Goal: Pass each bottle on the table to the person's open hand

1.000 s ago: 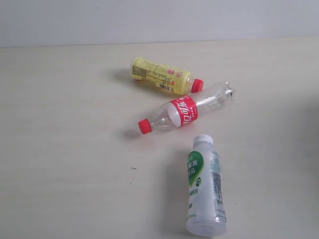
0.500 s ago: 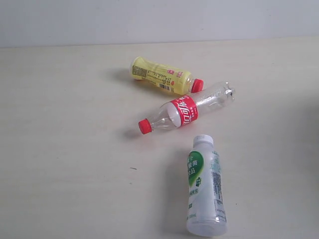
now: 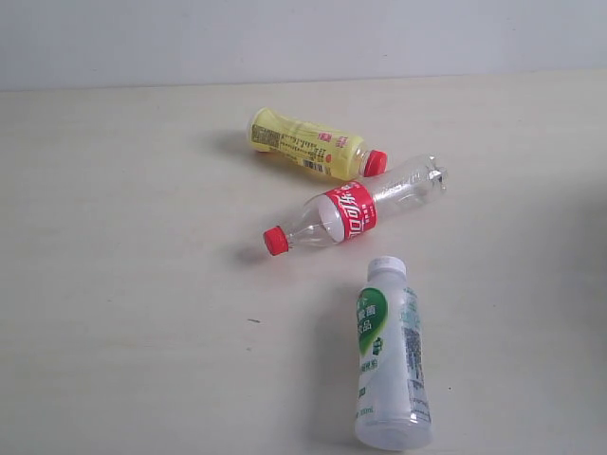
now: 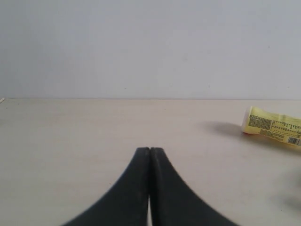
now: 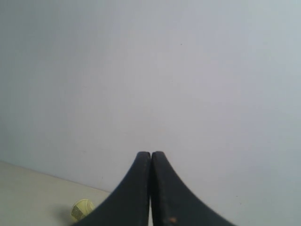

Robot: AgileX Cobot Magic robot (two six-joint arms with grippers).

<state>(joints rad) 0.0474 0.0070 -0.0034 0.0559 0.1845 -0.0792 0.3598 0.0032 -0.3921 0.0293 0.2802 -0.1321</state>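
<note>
Three bottles lie on their sides on the pale beige table (image 3: 123, 237). The yellow bottle with a red cap (image 3: 313, 144) is farthest back. Just in front of it lies the clear bottle with a red label and cap (image 3: 351, 211). The white-green labelled bottle (image 3: 389, 355) is nearest the front edge. The floral-label bottle is out of view, and so is any hand. Neither gripper appears in the exterior view. My left gripper (image 4: 150, 150) is shut and empty, with the yellow bottle (image 4: 275, 126) off to one side. My right gripper (image 5: 151, 154) is shut and empty, with the yellow bottle's base (image 5: 82, 210) beside it.
A plain pale wall (image 3: 303, 38) runs behind the table's far edge. The left half of the table holds only a few tiny dark specks (image 3: 253, 321).
</note>
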